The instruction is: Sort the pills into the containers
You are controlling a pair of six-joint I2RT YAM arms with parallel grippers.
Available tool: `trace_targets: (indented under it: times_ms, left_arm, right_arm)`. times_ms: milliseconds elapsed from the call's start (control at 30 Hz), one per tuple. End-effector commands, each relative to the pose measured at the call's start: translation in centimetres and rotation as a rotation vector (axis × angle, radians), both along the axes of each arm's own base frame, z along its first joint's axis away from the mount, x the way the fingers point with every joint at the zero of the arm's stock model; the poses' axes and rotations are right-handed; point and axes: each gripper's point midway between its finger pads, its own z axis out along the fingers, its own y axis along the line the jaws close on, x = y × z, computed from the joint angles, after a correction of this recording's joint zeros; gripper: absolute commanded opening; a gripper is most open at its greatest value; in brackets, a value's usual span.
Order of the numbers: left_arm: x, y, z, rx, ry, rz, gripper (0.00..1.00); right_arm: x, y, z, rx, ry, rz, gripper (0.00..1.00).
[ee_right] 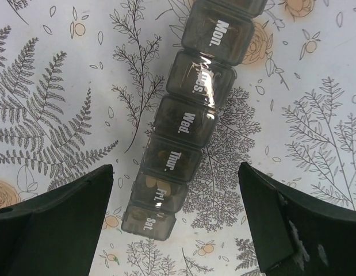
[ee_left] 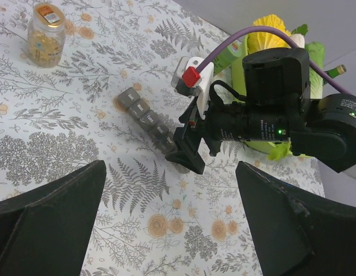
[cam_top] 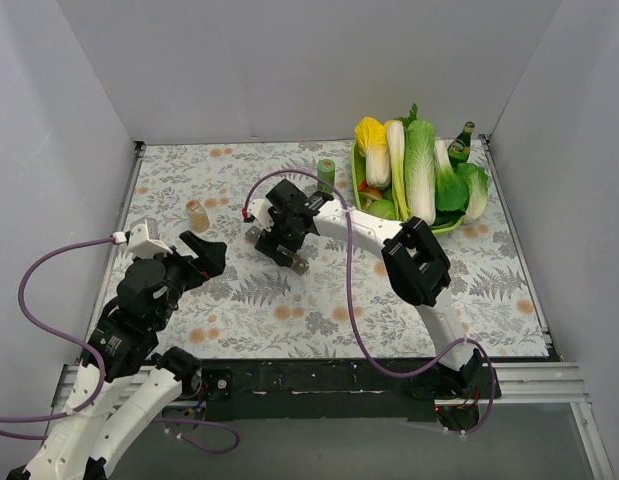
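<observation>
The right tool (ee_right: 175, 172) is spread wide and empty above the containers (ee_right: 179, 123), a strip with lids marked Mon. to Sat. lying flat on the counter (ee_right: 62, 69) between its fingers (ee_right: 51, 218), while the left tool (ee_left: 169, 167), likewise wide and empty, hangs well apart, with the pill jar (ee_left: 46, 34) beyond it.

We are counting one pill-organiser strip (ee_left: 144, 115), and on it we are reading six labelled lids (ee_right: 180, 123), Mon. through Sat., with part of one more cut off at the top edge. We are logging one jar of yellow capsules (ee_left: 46, 34), one small green cylinder (cam_top: 326, 175), one green bottle (cam_top: 461, 145), one green tray (cam_top: 441, 228) and two grippers: left gripper (ee_left: 170, 167), right gripper (ee_right: 176, 167).
</observation>
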Motion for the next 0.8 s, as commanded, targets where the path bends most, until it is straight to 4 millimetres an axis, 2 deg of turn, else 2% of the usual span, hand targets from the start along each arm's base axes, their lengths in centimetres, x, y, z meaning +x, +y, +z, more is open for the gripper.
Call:
trace_targets:
  times_ms: [0, 167, 367, 500, 633, 767]
  left_arm:
    - [0.2, 0.3, -1.2, 0.010, 0.026, 0.023, 0.98]
    - [0.3, 0.0, -1.4, -0.002, 0.026, 0.015, 0.98]
    - [0.0, 0.1, -1.2, -0.014, 0.020, 0.019, 0.98]
    - [-0.2, 0.2, -1.3, -0.022, 0.027, 0.020, 0.98]
    - [-0.2, 0.3, -1.3, -0.022, 0.028, 0.022, 0.98]
    - [-0.2, 0.2, -1.3, -0.018, 0.034, 0.020, 0.98]
  right_arm:
    - [0.8, 0.7, 0.2, 0.000, -0.026, -0.047, 0.97]
    - [0.3, 0.7, -0.5, -0.001, 0.003, -0.038, 0.97]
    - [1.2, 2.3, 0.5, 0.047, -0.012, -0.036, 0.97]
    - [1.6, 2.9, -0.6, 0.043, 0.006, -0.044, 0.96]
    - [2.1, 3.7, -0.7, 0.054, -0.002, -0.052, 0.96]
    - [2.5, 3.9, -1.2, 0.052, -0.003, -0.060, 0.90]
